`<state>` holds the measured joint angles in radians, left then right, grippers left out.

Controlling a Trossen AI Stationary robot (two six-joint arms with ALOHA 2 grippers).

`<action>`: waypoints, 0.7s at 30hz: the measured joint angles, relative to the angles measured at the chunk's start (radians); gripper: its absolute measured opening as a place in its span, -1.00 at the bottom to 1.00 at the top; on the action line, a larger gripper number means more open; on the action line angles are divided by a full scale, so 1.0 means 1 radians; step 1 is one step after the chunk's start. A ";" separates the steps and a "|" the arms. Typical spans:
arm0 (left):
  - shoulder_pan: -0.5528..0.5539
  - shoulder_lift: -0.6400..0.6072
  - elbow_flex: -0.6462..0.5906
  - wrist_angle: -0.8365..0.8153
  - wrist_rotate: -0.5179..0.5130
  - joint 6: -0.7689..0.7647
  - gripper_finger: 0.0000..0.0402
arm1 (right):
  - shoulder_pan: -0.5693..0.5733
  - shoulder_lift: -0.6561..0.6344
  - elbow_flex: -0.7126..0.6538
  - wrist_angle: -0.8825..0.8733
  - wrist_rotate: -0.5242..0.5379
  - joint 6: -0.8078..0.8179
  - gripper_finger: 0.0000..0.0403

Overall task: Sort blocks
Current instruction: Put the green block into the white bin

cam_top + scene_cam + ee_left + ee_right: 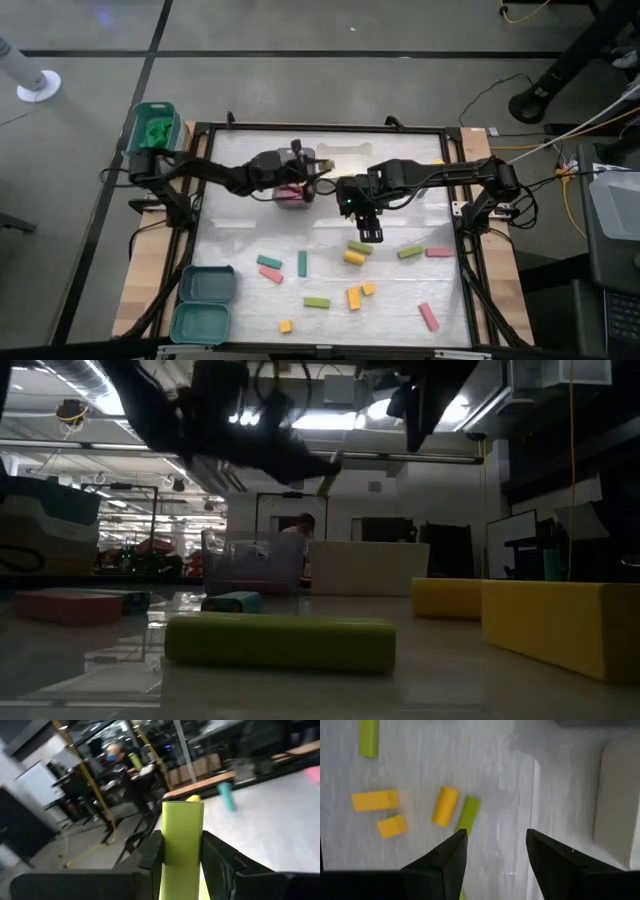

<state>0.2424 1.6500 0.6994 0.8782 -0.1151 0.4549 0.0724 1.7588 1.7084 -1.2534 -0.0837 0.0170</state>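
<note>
the left gripper (182,865) is clenched on a light green bar block (182,845), which stands up between its two dark fingers (220,857). in the high view this gripper (300,170) is at the left edge of a whitish tray near the middle of the table's far edge, just right of a small clear plastic tray with something pink inside it. whether the green bar belongs in the whitish tray or elsewhere cannot be told; a teal bin holding green pieces (153,128) sits off the far left corner, but the whitish tray looks the likelier home for it.

to do this step well, the left arm should carry the bar level, stop squarely above the chosen container, and let go low so the bar does not bounce out.

the right gripper (496,852) hovers with its jaws spread apart, holding nothing, above a short yellow cylinder block (444,806) and a green bar (468,814) lying side by side near the table's centre (358,222). it should close across the narrow width of one piece only. the remaining loose blocks (350,297) lie scattered toward the near edge.
</note>
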 joint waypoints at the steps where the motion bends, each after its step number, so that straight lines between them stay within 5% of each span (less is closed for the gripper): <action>1: 0.014 0.022 0.000 0.024 -0.001 -0.003 -0.55 | 0.000 0.000 0.000 0.012 -0.007 0.001 0.00; 11: 0.068 0.171 0.073 0.061 0.000 -0.003 -0.49 | 0.000 0.001 0.000 0.103 -0.066 0.003 0.00; 21: 0.062 0.177 0.134 -0.072 -0.001 -0.088 -0.04 | 0.000 0.004 0.000 0.109 -0.066 0.032 0.00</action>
<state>0.3048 1.8271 0.8330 0.8066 -0.1158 0.3666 0.0727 1.7632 1.7084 -1.1448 -0.1501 0.0489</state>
